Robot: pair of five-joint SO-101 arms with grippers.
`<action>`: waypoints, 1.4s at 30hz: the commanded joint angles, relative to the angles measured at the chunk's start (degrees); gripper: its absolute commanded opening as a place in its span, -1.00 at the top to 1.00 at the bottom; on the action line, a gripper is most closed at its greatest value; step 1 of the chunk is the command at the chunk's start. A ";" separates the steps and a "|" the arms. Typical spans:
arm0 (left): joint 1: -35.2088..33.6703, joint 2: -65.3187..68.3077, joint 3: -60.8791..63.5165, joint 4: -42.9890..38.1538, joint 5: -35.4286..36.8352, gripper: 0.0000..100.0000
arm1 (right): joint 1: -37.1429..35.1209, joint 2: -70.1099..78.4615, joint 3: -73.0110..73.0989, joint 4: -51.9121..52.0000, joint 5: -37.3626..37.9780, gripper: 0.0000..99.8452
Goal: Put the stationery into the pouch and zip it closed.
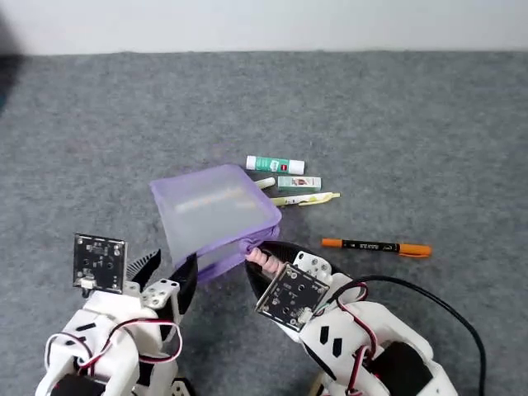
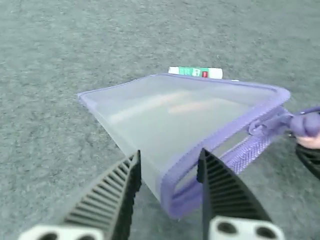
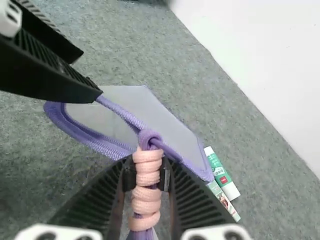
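High view shows the purple pouch (image 1: 216,210) mid-table, the glue stick (image 1: 275,165) at its 2 o'clock and the orange pen (image 1: 375,246) at 4 o'clock. The left gripper (image 2: 169,160) is part open by the pouch's edge. The right gripper (image 3: 147,165) pinches the pink zipper pull (image 3: 146,192).

The grey felt-covered bench (image 1: 429,115) carries a translucent purple pouch (image 1: 210,206) at centre, a green-white glue stick (image 1: 275,165), small green packet (image 1: 299,183) and pale yellow pen (image 1: 305,199) right of it; lower right, an orange marker (image 1: 376,247).
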 commanded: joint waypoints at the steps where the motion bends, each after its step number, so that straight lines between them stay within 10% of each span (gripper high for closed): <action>1: 0.97 0.88 -0.22 -1.67 -1.05 0.65 | -0.22 -0.48 -2.90 -0.66 0.62 0.98; 17: 10.99 1.14 1.01 -2.37 -0.79 0.65 | 4.18 2.24 -2.64 -7.34 0.70 0.98; 27: -1.32 11.08 0.84 -3.60 -1.14 0.65 | 4.18 1.98 -4.66 -5.41 0.70 0.98; 42: -1.05 10.99 -2.24 -3.87 -0.97 0.65 | 4.09 1.80 -5.89 -1.36 0.62 0.98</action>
